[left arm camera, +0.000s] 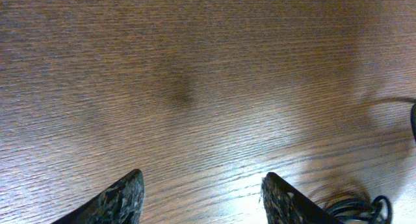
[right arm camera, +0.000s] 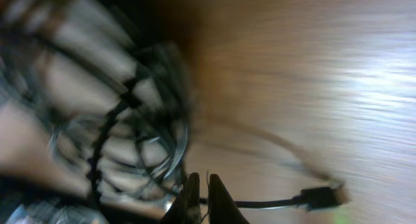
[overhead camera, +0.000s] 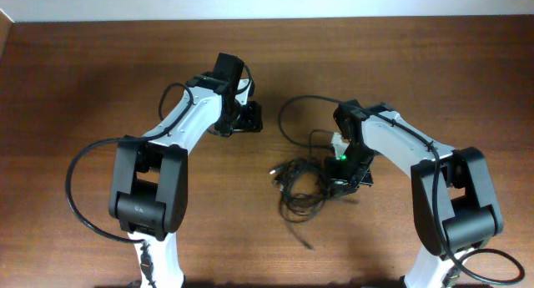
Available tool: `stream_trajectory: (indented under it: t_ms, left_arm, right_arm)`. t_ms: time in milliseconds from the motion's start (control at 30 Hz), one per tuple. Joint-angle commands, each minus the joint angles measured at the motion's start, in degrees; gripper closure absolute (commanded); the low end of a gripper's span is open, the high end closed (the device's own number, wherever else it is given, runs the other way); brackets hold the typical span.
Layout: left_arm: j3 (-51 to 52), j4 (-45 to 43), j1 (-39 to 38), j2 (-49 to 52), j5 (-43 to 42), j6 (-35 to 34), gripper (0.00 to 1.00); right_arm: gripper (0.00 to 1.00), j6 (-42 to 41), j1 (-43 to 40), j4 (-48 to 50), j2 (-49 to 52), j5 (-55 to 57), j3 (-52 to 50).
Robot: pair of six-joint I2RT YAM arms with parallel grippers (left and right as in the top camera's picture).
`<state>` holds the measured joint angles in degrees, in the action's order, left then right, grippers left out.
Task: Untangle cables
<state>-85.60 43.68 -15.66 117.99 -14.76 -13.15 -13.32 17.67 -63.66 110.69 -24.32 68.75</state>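
We look down on a dark brown wood-grain table, with a pale strip of wall along its far edge. The cables lie in a loose tangle right of centre. The right gripper is pinched on one thin cord that ends in a plug. The left gripper hangs released over bare wood, apart from the tangle.
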Motion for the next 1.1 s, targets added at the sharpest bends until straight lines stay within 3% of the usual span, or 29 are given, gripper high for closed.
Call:
stream_trajectory:
  t_ms: [0, 200, 267, 400, 633, 767, 867, 1067]
  left_arm:
    - [-0.5, 0.0, -0.1, 0.6, -0.7, -0.3, 0.41]
    - [-0.5, 0.1, -0.1, 0.6, -0.7, -0.3, 0.41]
    - [-0.5, 0.1, -0.1, 0.6, -0.7, -0.3, 0.41]
    - [-0.5, 0.0, -0.1, 0.6, -0.7, -0.3, 0.41]
    - [-0.5, 0.0, -0.1, 0.6, -0.7, -0.3, 0.41]
    - [-0.5, 0.0, -0.1, 0.6, -0.6, -0.3, 0.4]
    - [-0.5, 0.0, -0.1, 0.6, -0.6, -0.3, 0.41]
    - [-0.5, 0.0, -0.1, 0.6, -0.6, -0.3, 0.41]
  right_arm:
    - [0.93, 7.2, 0.3, 0.0, -0.7, -13.6, -0.2]
    - [0.92, 9.5, 0.3, 0.4, -0.7, -11.3, -0.2]
    - [0.86, 9.5, 0.3, 0.4, -0.7, -8.2, -0.2]
    - [0.83, 6.4, 0.9, 0.9, -0.7, -11.8, -0.2]
    - [0.84, 1.8, 8.7, 11.8, -0.7, -16.0, -0.2]
    - [0.87, -3.3, 11.3, 16.2, -0.7, -9.6, -0.2]
    - [0.91, -1.8, 9.9, 13.6, -1.7, -9.7, 2.4]
    - [0.83, -0.5, 2.5, 9.4, -4.5, 1.0, 4.9]
